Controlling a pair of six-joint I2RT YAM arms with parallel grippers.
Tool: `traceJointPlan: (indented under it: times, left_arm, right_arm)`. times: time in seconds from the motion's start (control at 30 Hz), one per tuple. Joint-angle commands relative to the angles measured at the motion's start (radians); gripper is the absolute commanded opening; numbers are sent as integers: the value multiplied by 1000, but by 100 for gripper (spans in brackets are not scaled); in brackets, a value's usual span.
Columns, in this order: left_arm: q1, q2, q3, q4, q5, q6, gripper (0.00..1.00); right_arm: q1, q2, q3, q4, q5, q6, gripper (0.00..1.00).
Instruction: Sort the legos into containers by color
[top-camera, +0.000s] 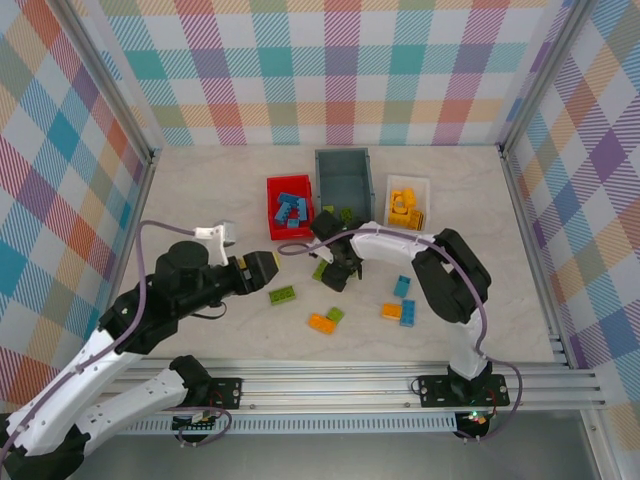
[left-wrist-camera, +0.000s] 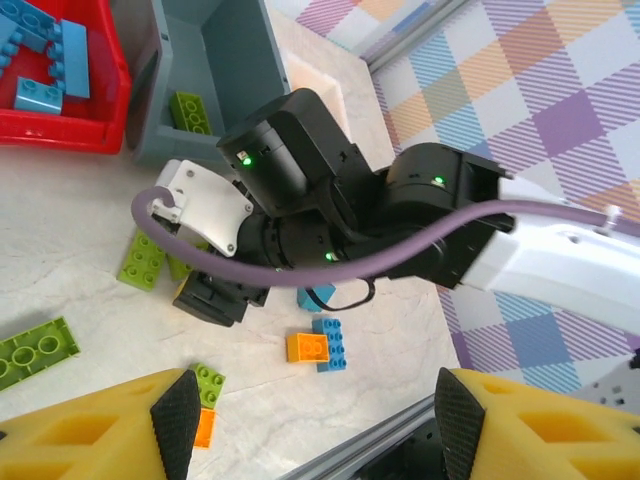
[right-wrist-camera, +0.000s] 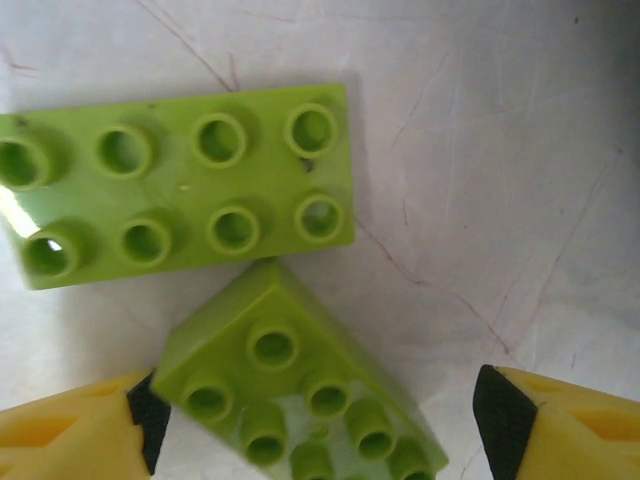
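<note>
Right gripper (right-wrist-camera: 318, 425) spread wide astride a glossy lime-green studded plastic brick (right-wrist-camera: 290, 400); a flat eight-stud lime brick (right-wrist-camera: 180, 185) at eleven o'clock; left gripper (left-wrist-camera: 312, 425) wide, empty, over the pale veined bench (left-wrist-camera: 60, 250).

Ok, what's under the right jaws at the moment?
Two lime green bricks on the table: a flat eight-stud brick and a second brick touching its edge, between the open jaws. From overhead the right arm largely covers them.
</note>
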Motion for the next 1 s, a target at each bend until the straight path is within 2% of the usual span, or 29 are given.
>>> traceJointPlan:
  times: [0.0,0.2,0.37,0.5,0.63,0.73,0.97]
  left_arm:
    - [-14,-10,34,-61,-42,-11,66]
    - [-14,-22,43,-101,-73,-12,66]
    - [-13,-20,55,-119,-89,-3,66]
    - [-12,-1,67,-124,-90,1,67]
    - [-12,70,76,-81,-60,0,67]
    - [-12,147,94,-25,-43,4,68]
    - [-12,278,170,53,-52,27,67]
  right_arm:
    - [-22,11,43,-51,-36,-25,75]
    - [-29,14,32,-64,-70,2,48]
    - [-29,-45,-7,-52,-89,59,35]
    - [-31,-208,-55,-37,-91,144,34]
    - [-70,-301,16,-57,-63,292,37]
    - [-109,-232,168,-130,-2,407,37]
    - [-151,102,622,-351,139,567,37]
